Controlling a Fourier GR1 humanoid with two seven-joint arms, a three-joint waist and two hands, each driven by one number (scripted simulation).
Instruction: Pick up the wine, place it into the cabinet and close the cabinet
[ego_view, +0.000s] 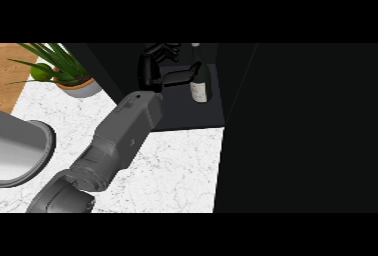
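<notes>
**Here, the wine bottle stands in the cabinet, left hand beside it**

A white marbled tabletop (177, 170) fills the lower middle of the frame. At the upper left a potted plant (70, 75) with long green leaves sits on it, next to a strip of wood surface (9, 75) along the left edge. A grey rounded vessel (26, 150) is cut off at the middle left. The dark cabinet (184, 117) opens at the upper centre, and a broad black panel (295, 130) covers the whole right half.

The wine bottle (199, 90) stands upright on the cabinet's dark floor, pale label facing out, near the right side of the opening.

A grey forearm (125, 130) rises from the lower left corner and slants up to the right, into the cabinet. The left hand (156, 70) is just left of the bottle. Its thumb (183, 76) sticks out rightward to the bottle's shoulder and seems to touch it. The fingers (166, 50) are higher and left of the neck, apart from the thumb and not wrapped round the glass.
</notes>
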